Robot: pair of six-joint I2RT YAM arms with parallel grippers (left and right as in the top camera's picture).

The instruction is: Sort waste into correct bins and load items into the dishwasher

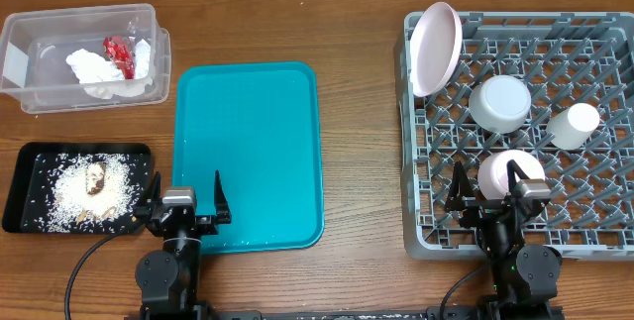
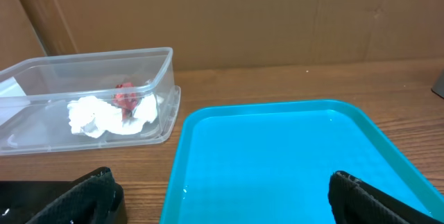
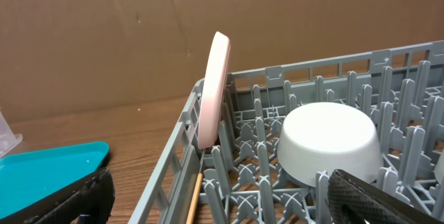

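The clear tub (image 1: pixel 30 72) at the back left holds crumpled white napkins (image 1: pixel 99 67) and a red wrapper (image 1: pixel 119 51); the left wrist view also shows the napkins (image 2: pixel 104 118) and the wrapper (image 2: pixel 126 96). Rice-like crumbs (image 1: pixel 79 193) with a brown scrap (image 1: pixel 98 177) lie in the black tray (image 1: pixel 25 161). In the grey dish rack (image 1: pixel 416 231) a large plate (image 1: pixel 436 48) stands on edge, beside an upturned bowl (image 1: pixel 503 102), a cup (image 1: pixel 575 125) and a second bowl (image 1: pixel 505 169). My left gripper (image 1: pixel 186 183) is open over the teal tray's near-left corner. My right gripper (image 1: pixel 485 176) is open over the rack's front, empty.
The large teal tray (image 1: pixel 248 152) lies bare in the middle, between the bins and the rack. A thin wooden stick (image 3: pixel 194 196) rests inside the rack's left wall. Brown cardboard closes off the back of the table.
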